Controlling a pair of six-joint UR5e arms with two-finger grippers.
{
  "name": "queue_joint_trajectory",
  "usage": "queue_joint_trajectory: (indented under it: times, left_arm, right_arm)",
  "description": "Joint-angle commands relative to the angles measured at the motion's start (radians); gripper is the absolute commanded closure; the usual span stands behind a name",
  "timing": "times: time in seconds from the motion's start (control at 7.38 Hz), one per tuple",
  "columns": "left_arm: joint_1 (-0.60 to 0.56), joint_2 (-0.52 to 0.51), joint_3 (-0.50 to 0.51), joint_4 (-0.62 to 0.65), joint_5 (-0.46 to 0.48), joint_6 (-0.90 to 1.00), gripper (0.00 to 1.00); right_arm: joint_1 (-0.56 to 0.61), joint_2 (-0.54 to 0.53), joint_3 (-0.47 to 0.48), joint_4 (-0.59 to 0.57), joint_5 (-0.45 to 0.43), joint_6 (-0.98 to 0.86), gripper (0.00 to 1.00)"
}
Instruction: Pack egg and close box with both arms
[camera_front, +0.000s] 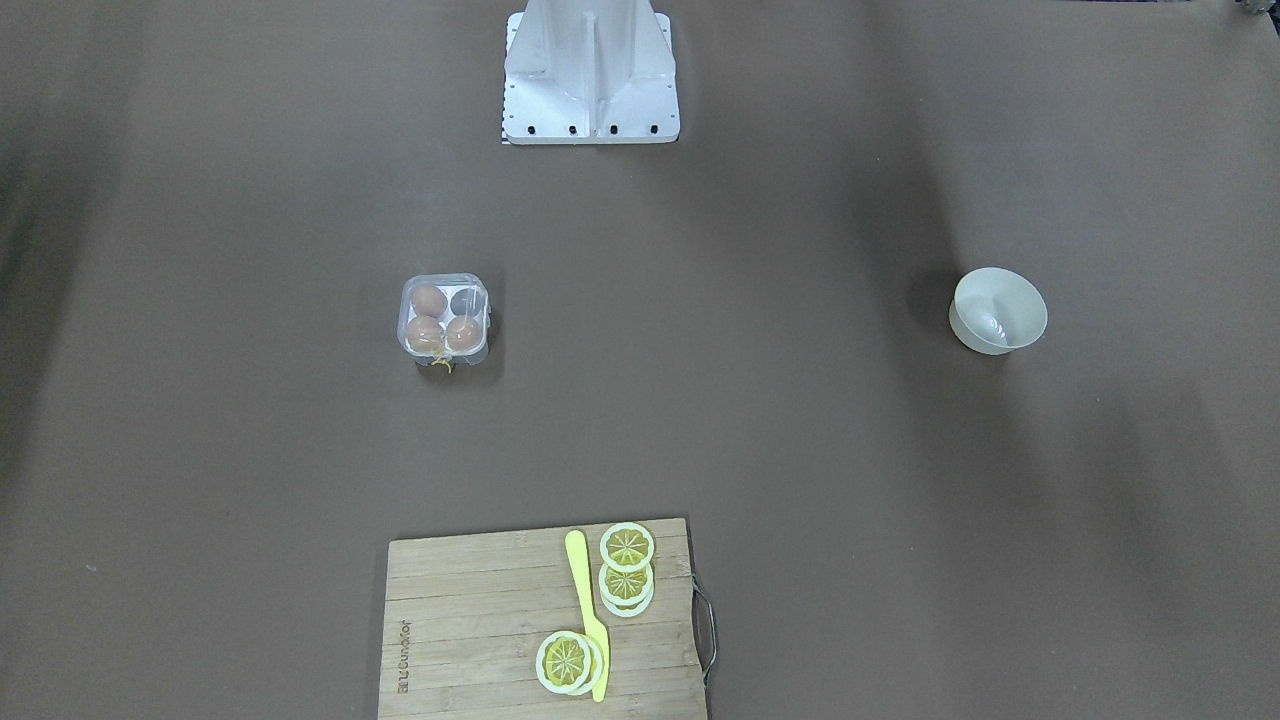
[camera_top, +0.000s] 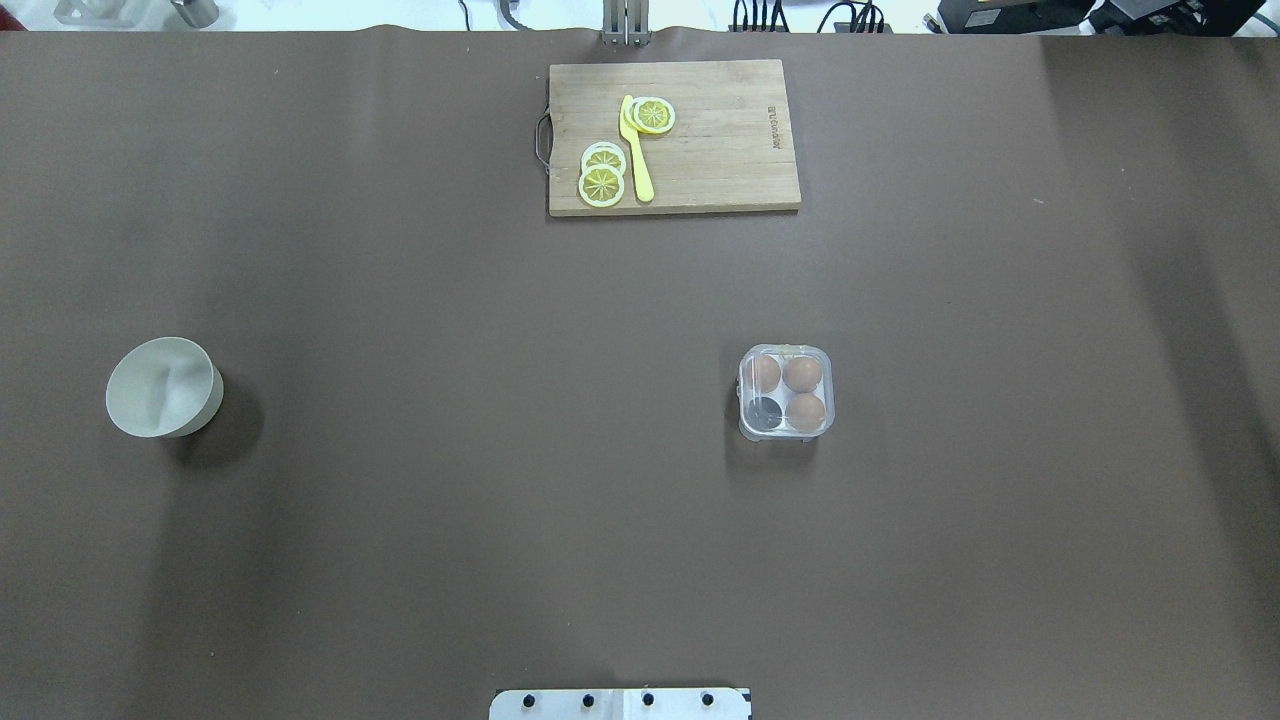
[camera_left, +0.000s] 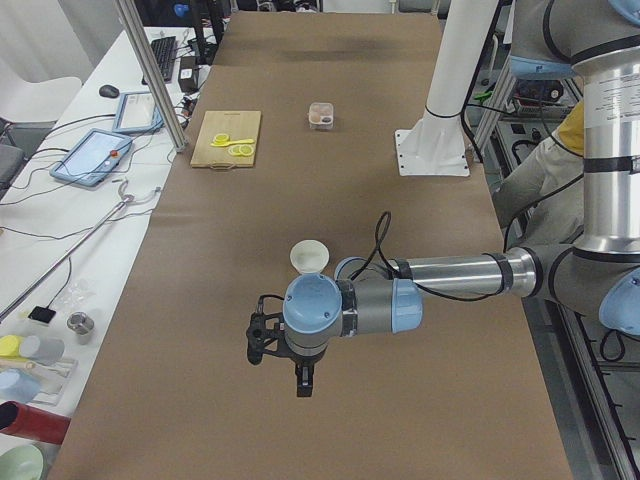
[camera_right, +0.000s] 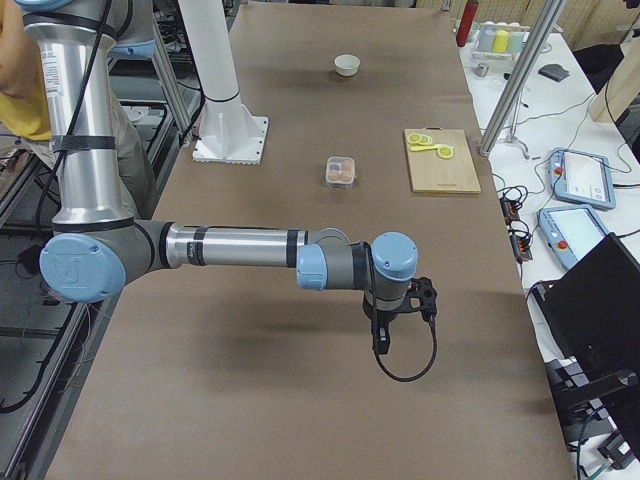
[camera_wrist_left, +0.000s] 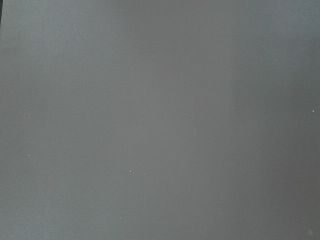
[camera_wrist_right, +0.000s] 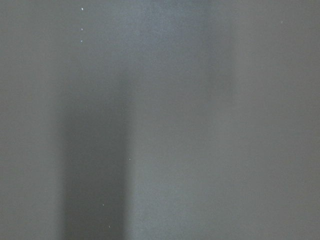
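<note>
The box (camera_top: 786, 392) stands on the brown desk (camera_top: 400, 520) in the robot's right half, a little nearer the robot's edge than the far edge. Its clear lid lies down over the white tray. Three orange-brown eggs (camera_top: 802, 373) fill three cups. The fourth cup, at the corner nearest the white base (camera_top: 620, 703), is dark and bare. A pale bowl (camera_top: 160, 387) sits near the desk's left end, well apart from the box. A wooden cutting board (camera_top: 720, 140) lies at the middle of the far edge with lemon slices (camera_top: 601, 183) and a yellow knife (camera_top: 636, 150) on it. Dark lettering runs along one short side of the board, too small to read with certainty. The left tool (camera_left: 303, 385) hangs over the desk's left end, past the bowl, and the right tool (camera_right: 381, 343) hangs over the right end. Both point down, and I cannot tell whether either is spread or pressed together. Both wrist views show only bare desk.
</note>
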Motion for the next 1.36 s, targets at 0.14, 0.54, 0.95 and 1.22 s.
queue_joint_trajectory:
  times: [0.14,0.54,0.95,1.22]
  left_arm:
    - [-0.002,0.002,0.001,0.000,0.000,-0.003,0.03]
    - [-0.002,0.002,0.001,0.000,0.001,0.000,0.03]
    - [-0.002,0.002,0.001,0.000,0.001,-0.001,0.03]
    - [-0.002,0.002,-0.001,0.000,0.001,-0.003,0.03]
  right_arm:
    - [-0.014,0.010,-0.006,0.004,-0.011,-0.001,0.00]
    - [-0.015,0.010,-0.010,0.009,-0.052,-0.001,0.00]
    - [-0.015,0.004,-0.008,0.010,-0.051,0.000,0.00]
    - [-0.015,0.004,-0.008,0.012,-0.046,0.000,0.00]
